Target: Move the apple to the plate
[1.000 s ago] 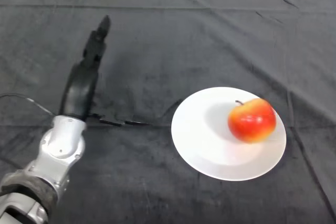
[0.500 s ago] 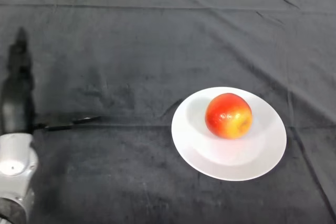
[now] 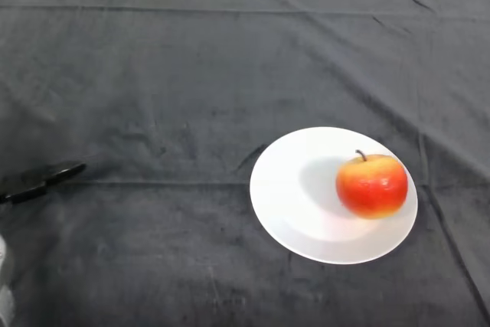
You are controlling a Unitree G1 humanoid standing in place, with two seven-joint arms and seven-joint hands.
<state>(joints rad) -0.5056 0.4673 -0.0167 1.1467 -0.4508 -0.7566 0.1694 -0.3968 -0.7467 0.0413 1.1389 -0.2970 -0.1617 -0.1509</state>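
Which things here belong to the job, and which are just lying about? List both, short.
Job:
- apple, resting on the plate's right side
- plate

Not part of the job:
- cloth, covering the table

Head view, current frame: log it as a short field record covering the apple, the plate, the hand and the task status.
apple: red-yellow apple, stem up, resting on the plate's right side
plate: white round plate, right of centre on the dark cloth
hand: left hand only just in view at the left edge, far from the plate; its state cannot be told
contact: hand touches neither apple nor plate
task status: apple is on the plate
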